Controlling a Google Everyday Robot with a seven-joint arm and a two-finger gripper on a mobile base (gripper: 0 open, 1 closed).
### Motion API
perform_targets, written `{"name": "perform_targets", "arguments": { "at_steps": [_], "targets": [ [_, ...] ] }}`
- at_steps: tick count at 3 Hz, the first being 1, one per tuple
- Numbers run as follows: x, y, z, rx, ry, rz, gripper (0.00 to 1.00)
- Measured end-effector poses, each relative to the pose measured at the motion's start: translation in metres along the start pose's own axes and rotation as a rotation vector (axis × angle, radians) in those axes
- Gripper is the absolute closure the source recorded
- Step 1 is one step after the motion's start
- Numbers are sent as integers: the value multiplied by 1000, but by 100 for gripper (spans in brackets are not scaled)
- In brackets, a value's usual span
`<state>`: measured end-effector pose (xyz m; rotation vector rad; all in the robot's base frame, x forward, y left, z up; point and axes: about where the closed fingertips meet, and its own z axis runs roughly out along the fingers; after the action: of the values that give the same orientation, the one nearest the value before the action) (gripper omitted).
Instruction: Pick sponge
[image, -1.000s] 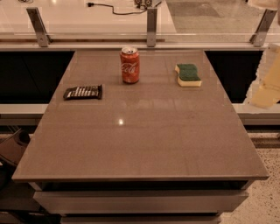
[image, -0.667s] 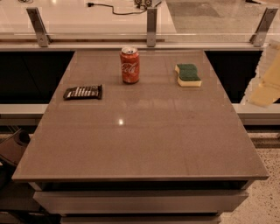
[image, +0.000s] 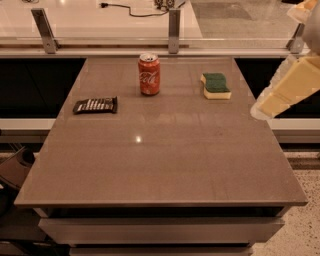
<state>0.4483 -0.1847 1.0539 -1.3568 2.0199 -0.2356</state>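
Note:
The sponge (image: 216, 85) lies flat on the far right part of the brown table (image: 165, 155). It has a dark green top over pale yellow foam and wavy edges. My gripper (image: 270, 102) is pale yellow and hangs at the right edge of the view, above the table's right edge. It is to the right of the sponge, a little nearer to the camera, and apart from it. Nothing shows in its grasp.
A red soda can (image: 149, 74) stands upright left of the sponge. A dark snack bar (image: 95, 105) lies near the table's left edge. A rail with metal posts (image: 173, 30) runs behind the table. Dark gaps flank the table on both sides.
My gripper has moved a little to the left, in over the table's right edge. The sponge, can and bar have not moved.

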Motion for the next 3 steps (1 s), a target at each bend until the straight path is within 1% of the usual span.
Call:
{"name": "perform_targets", "arguments": {
  "at_steps": [1, 2, 3],
  "targets": [
    [15, -24, 40, 45, -42, 146, 0],
    [32, -45, 85, 74, -89, 309, 0],
    [45, -53, 120, 99, -160, 490, 0]
  ]
}}
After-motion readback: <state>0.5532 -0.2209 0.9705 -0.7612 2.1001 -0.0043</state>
